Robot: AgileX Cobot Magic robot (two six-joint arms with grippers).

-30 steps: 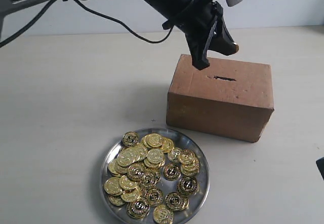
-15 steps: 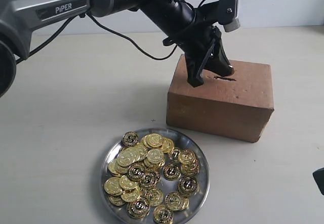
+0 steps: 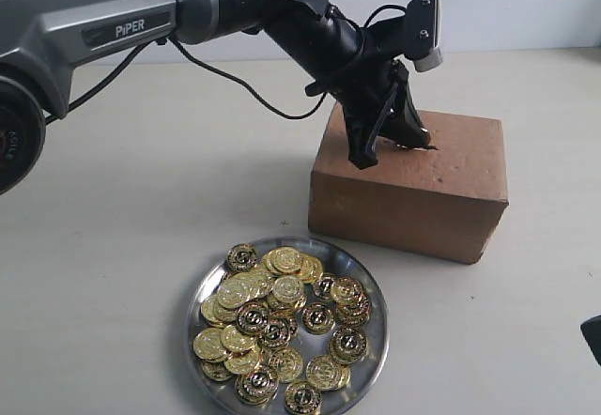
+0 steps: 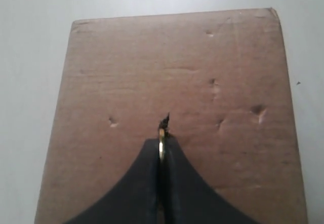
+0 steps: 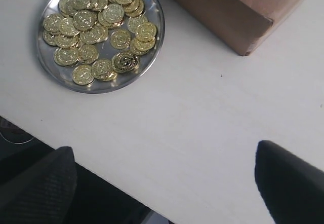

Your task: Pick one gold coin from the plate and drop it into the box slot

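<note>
Over the thin dark slit (image 4: pixel 165 118) in the reddish-brown cardboard box (image 3: pixel 413 190), the left gripper (image 4: pixel 161 150) pinches a gold coin (image 4: pixel 161 142) edge-on; it should lower straight, then release.

The plate (image 3: pixel 378 340) holding coins (image 3: pixel 282 326) sits on the table (image 3: pixel 122 246) before the box (image 3: pixel 413 190).

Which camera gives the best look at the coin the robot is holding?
The left wrist view: the coin shows edge-on, a thin gold sliver pinched in the left gripper at the box slot. In the exterior view the gripper hides it; the right wrist view shows only coins on the plate.
</note>
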